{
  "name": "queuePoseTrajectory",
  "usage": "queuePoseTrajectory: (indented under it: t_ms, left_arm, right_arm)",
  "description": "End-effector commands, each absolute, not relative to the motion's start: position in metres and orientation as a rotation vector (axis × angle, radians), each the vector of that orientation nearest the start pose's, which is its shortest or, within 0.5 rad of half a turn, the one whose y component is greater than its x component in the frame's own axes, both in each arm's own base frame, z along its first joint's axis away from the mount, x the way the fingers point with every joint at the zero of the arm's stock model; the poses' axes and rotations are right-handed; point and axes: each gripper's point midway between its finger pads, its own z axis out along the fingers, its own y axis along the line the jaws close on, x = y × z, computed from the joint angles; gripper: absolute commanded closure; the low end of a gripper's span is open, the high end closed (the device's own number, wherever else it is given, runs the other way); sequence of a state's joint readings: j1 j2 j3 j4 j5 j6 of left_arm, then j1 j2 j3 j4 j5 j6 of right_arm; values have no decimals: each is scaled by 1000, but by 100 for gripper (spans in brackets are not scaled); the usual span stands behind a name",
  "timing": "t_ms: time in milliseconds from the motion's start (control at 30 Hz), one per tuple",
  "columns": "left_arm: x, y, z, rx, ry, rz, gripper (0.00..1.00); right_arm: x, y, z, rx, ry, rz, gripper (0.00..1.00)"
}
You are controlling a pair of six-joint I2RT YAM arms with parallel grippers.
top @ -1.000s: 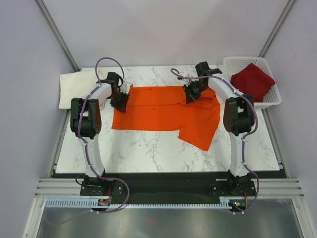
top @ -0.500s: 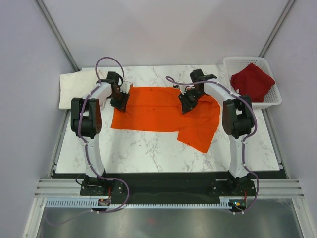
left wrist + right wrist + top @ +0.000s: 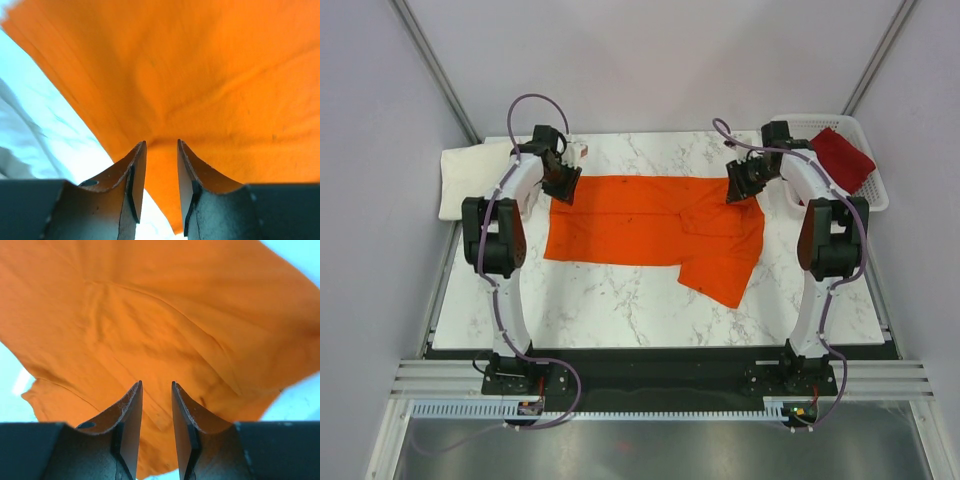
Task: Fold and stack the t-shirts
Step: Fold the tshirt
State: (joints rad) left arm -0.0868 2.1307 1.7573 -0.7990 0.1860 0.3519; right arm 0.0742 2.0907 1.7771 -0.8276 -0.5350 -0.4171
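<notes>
Right gripper (image 3: 156, 386) swung from mid-shirt to the far right corner of the orange t-shirt (image 3: 630, 220), which lies spread on the table (image 3: 620, 300). Left gripper (image 3: 161, 145) sits at the far left corner; both jaw pairs are narrowly parted and empty. Risk: uneven corner grabs would skew the fold.

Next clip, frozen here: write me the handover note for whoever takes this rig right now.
Left gripper: open, at the far left corner of the orange t-shirt, nothing pinched.
Right gripper: open, over the shirt's far right edge.
Orange t-shirt: spread on the table, one flap sticking out near right.
Dark red t-shirt: bunched in the basket, far right.
Cream-white t-shirt: far left table edge, looks folded.
Done: probably the cream one.
Left: fold orange, fold red, stack all three.
</notes>
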Motion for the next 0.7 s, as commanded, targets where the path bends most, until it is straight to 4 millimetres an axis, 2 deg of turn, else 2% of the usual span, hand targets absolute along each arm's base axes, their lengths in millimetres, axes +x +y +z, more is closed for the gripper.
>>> queuePoseTrajectory:
  t_ms: [0, 33, 67, 133, 167, 267, 467, 667]
  left_arm:
    - [491, -60, 63, 599, 2617, -173, 62]
    - [495, -59, 61, 597, 2618, -162, 62]
    - [497, -58, 51, 600, 2635, -153, 62]
    - [507, -54, 49, 607, 2624, -116, 62]
    - [507, -53, 39, 612, 2643, -111, 62]
    - [513, -50, 34, 618, 2647, -84, 62]
    - [511, -49, 20, 619, 2674, -84, 62]
    - [511, -49, 19, 621, 2675, -84, 62]
  right_arm:
    - [446, 98, 86, -732, 2522, 612, 63]
    - [441, 95, 82, -729, 2540, 613, 63]
    - [431, 93, 73, -732, 2571, 622, 63]
    - [423, 88, 71, -746, 2578, 606, 63]
    - [415, 87, 67, -748, 2596, 611, 63]
    - [404, 84, 60, -740, 2629, 614, 63]
    - [396, 74, 57, -742, 2648, 585, 63]
    - [398, 68, 64, -768, 2628, 534, 61]
